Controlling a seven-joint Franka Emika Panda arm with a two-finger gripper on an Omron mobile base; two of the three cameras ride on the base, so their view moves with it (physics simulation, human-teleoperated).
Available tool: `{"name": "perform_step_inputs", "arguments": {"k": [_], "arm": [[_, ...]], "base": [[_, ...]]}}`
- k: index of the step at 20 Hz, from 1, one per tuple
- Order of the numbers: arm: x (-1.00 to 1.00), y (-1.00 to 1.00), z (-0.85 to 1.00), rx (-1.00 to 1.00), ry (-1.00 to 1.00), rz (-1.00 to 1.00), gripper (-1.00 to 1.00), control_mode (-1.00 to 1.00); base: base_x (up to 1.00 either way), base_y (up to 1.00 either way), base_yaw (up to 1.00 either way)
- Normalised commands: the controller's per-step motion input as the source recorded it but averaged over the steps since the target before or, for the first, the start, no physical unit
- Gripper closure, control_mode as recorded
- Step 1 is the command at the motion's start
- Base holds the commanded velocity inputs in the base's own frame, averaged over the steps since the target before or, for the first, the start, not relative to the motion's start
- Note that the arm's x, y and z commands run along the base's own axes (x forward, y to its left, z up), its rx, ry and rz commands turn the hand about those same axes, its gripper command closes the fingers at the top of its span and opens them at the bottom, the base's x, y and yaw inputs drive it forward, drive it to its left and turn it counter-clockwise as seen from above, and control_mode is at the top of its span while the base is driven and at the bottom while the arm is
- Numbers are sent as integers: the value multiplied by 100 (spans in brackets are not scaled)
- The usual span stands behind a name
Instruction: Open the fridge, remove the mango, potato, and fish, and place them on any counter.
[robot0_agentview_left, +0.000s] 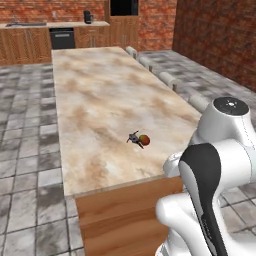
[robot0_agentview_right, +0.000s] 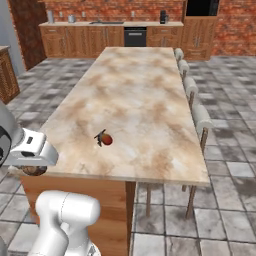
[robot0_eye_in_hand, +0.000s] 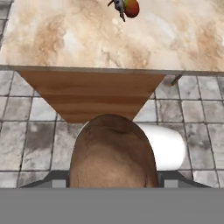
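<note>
The dull brown potato (robot0_eye_in_hand: 113, 153) looms close in the hand view, and my gripper (robot0_eye_in_hand: 113, 183) is shut on it. In the right base view the potato (robot0_agentview_right: 34, 170) peeks out under the white hand, just short of the near left corner of the beige marbled island counter (robot0_agentview_right: 145, 85). The hand looks down past the counter's near edge (robot0_eye_in_hand: 65, 39) onto its wooden end and the floor. The red-orange mango (robot0_agentview_left: 144, 139) and the slim dark fish (robot0_agentview_left: 134, 138) lie touching on the counter's near part; they also show as mango (robot0_agentview_right: 106, 140) and fish (robot0_agentview_right: 100, 136). The fridge is out of view.
Pale stools (robot0_agentview_right: 202, 118) line the island's right side. Wall counters over wooden cabinets (robot0_agentview_right: 105, 23) with a dark dishwasher (robot0_agentview_right: 136, 36) run along the far brick wall. Grey tiled floor (robot0_agentview_left: 27, 150) surrounds the island.
</note>
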Motion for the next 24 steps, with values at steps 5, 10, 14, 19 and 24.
{"name": "perform_step_inputs", "arguments": {"k": [5,10,14,19,24], "arm": [[0,0,0,0,0,0,100,100],[80,-2,0,3,0,-1,100,-100],[100,0,-8,0,0,0,100,-100],[100,9,-71,-3,-1,0,100,-100],[100,8,-100,-7,-1,0,100,-100]], "base": [[63,-86,-19],[20,-6,-2],[0,0,0],[0,0,0],[0,0,0]]}}
